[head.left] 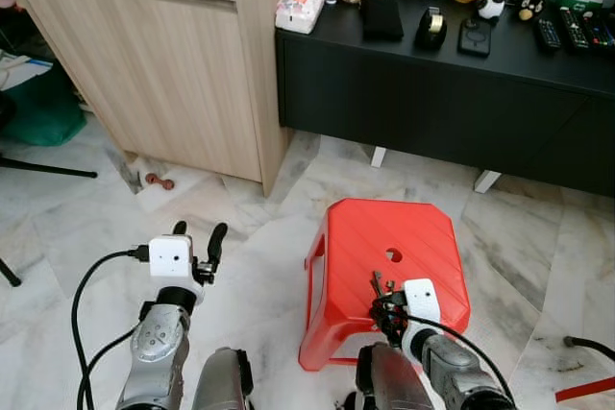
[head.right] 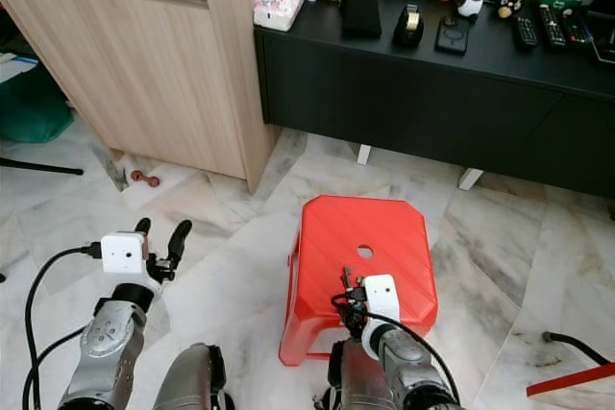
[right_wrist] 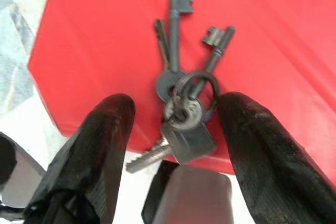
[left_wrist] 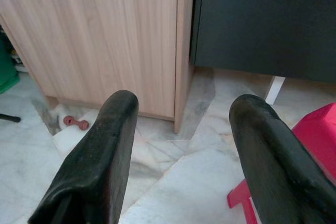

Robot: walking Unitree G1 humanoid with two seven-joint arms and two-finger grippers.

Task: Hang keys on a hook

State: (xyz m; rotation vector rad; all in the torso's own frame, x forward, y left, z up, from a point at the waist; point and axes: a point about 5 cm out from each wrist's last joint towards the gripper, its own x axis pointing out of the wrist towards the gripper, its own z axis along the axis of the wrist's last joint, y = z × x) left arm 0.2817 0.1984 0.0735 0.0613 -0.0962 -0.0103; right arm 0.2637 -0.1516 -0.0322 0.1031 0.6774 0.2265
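A bunch of dark old-style keys (right_wrist: 184,103) on a ring, with a silver key and a tag, lies at the near edge of a red plastic stool (head.left: 384,237). My right gripper (right_wrist: 177,102) is open around it, one black finger on each side; the ring touches one finger (right_wrist: 247,129). In the left eye view the keys (head.left: 377,285) stick out just beyond the right gripper (head.left: 384,306). My left gripper (head.left: 198,234) is open and holds nothing, raised over the marble floor left of the stool, facing the wooden cabinet (left_wrist: 105,35).
A light wooden cabinet (head.left: 163,55) stands ahead on the left. Beside it, a black low sideboard (head.left: 432,93) carries toys, a tissue pack and remotes. A small red dumbbell (head.left: 159,180) lies by the cabinet foot. A green bag (head.left: 43,108) sits far left.
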